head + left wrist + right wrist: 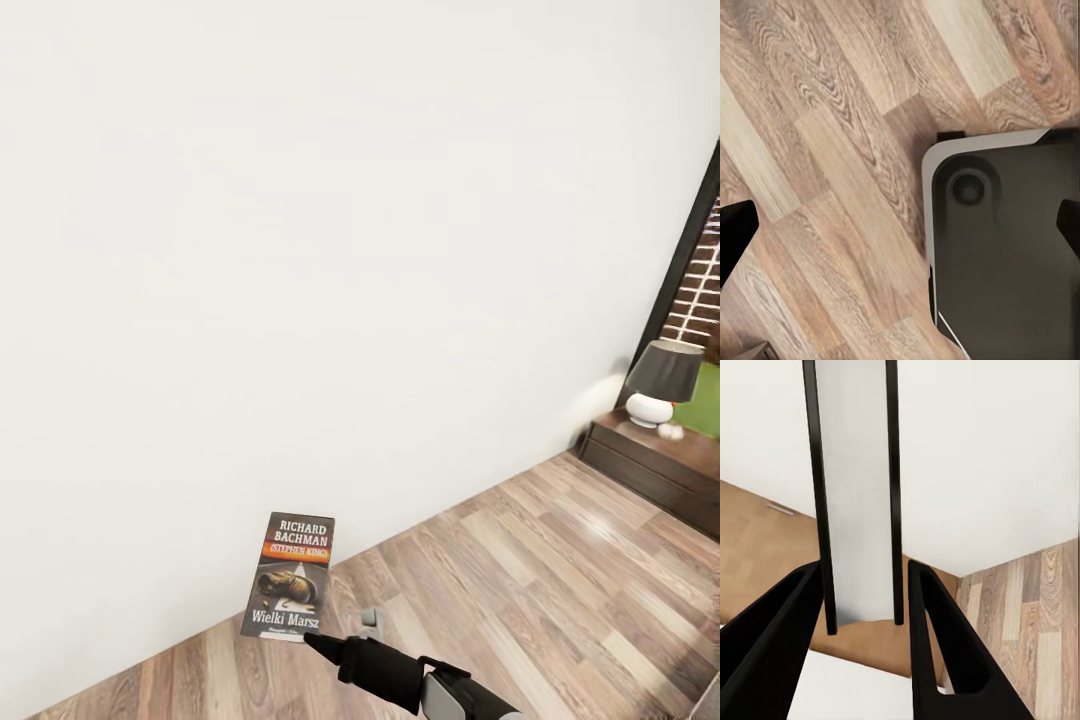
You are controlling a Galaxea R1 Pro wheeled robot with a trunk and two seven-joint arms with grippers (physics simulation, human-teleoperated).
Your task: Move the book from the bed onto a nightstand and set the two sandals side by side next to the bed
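Nearest the head camera, the right arm [400, 675] reaches forward at the bottom of the picture, dark and tapering toward the book [289, 578]. Its right gripper [862, 622] has its jaws clamped on the book: in the right wrist view the two black fingers [772, 637] sit on either side of the book's lower edge, seen end-on as a pale strip between dark covers. Held upright above the floor [560, 560], the book shows its cover to the head camera: an orange band, a dark picture, and white lettering reading "Richard Bachman" and "Wielki Marsz". Behind it rises a plain white wall [300, 250].

Far to the right, against the wall, stands a nightstand [660, 465], dark brown, carrying a lamp [660, 385] with a dark shade and white base. Beside it a black window frame [690, 250] edges a brick surface.

From the left wrist, the left gripper [900, 229] has its jaws apart, dark fingertips [735, 232] at both edges, over wood planks and a dark rounded part of the robot base [1005, 255].
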